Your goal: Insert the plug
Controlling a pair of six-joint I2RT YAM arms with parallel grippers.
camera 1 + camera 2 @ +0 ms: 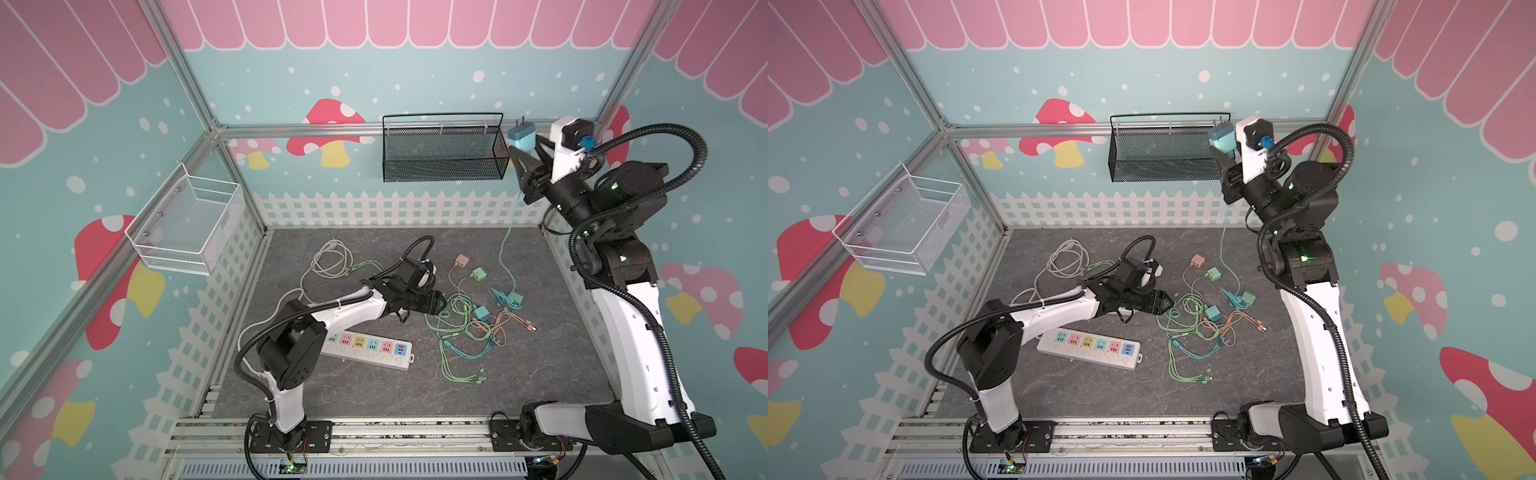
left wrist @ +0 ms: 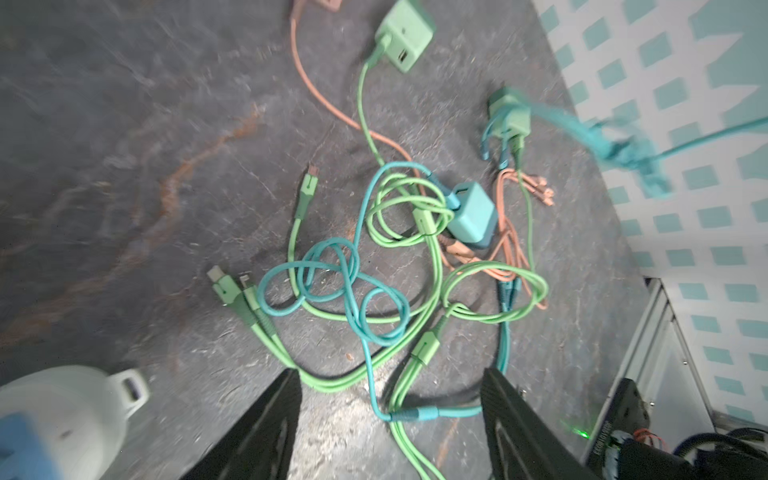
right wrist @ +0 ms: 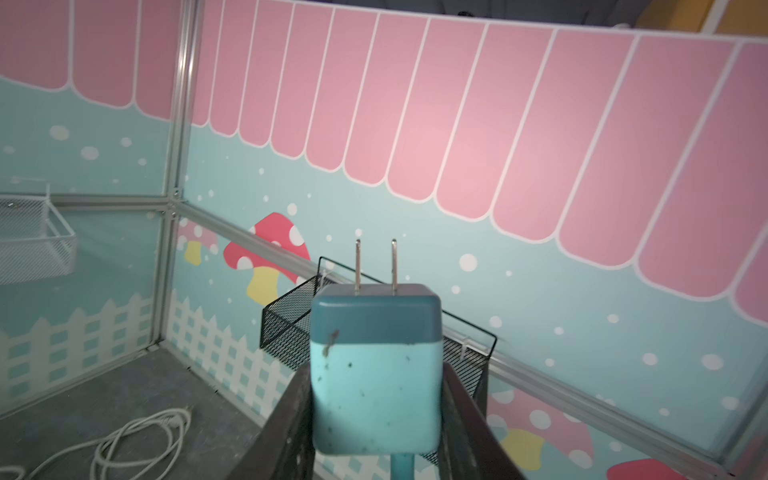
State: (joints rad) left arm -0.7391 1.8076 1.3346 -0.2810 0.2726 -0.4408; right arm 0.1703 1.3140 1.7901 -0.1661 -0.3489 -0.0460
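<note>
Your right gripper (image 1: 525, 149) pinches the blue plug (image 3: 376, 370), raised far from the power strip (image 1: 365, 349). Your left gripper (image 2: 390, 374) hangs spread over the cable tangle (image 2: 395, 257) beside it.

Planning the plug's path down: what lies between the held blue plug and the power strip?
In both top views the left gripper and the tangled cables lie between the blue plug and the power strip.

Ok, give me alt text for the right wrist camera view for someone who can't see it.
A two-tone blue charger plug fills the foreground, clamped in the right gripper, its two prongs pointing straight up in the view. Behind it a black mesh basket hangs on a wall painted with pink awning and mushrooms.
</note>
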